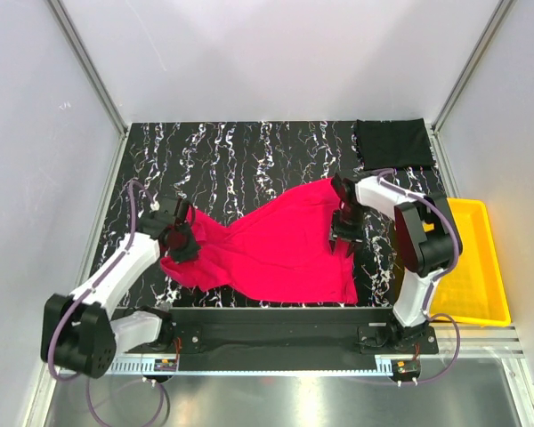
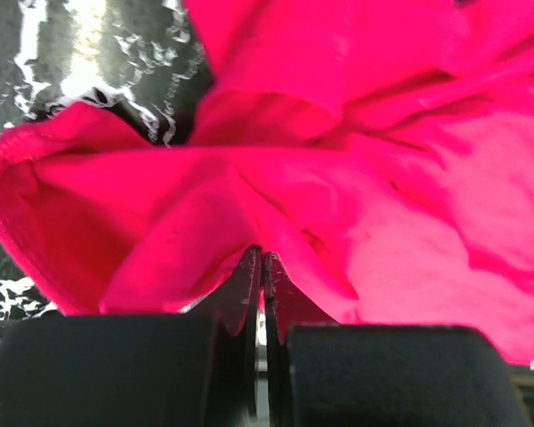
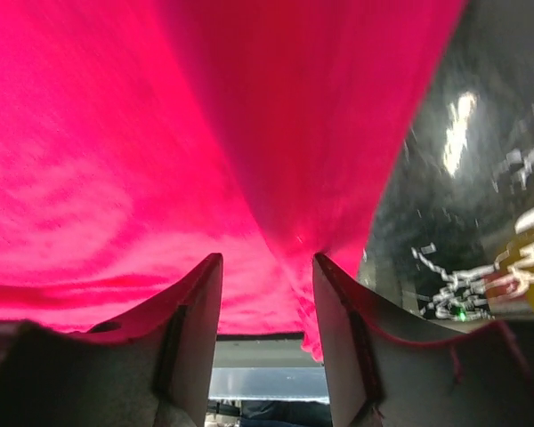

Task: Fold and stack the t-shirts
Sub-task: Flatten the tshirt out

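Nothing readable in any view: no legible text, label, brand, number or sign. Only plain cloth showing on red t-shirt (image 1: 285,253).
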Controlling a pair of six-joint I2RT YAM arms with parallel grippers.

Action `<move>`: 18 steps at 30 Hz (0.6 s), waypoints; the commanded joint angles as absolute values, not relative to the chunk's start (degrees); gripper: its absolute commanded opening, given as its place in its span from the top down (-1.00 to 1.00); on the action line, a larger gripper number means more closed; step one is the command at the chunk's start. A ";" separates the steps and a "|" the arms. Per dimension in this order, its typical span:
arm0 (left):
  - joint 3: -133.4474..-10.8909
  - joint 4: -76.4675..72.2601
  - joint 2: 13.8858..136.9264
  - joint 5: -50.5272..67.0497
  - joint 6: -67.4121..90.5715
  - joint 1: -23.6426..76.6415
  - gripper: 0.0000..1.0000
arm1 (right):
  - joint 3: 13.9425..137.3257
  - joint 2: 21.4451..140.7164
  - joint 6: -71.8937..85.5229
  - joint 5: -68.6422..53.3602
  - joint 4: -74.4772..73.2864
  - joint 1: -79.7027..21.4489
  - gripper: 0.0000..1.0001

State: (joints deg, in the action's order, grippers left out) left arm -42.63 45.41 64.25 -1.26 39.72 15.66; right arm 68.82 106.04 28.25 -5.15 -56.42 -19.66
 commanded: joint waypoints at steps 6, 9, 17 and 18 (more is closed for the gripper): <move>-44.20 38.41 74.88 -10.63 40.01 6.17 1.00 | 79.53 113.19 27.16 -10.98 -52.74 -21.00 0.00; -49.10 38.93 77.08 -15.27 34.92 0.19 1.00 | 84.45 116.71 28.82 -17.39 -51.68 -21.71 0.00; -60.11 41.40 72.08 -21.90 27.17 -4.40 1.00 | 95.27 117.69 26.99 -14.79 -60.00 -22.50 -0.09; -60.29 41.40 71.55 -17.01 26.38 -4.39 1.00 | 95.01 116.73 25.50 -9.37 -65.25 -22.50 -0.11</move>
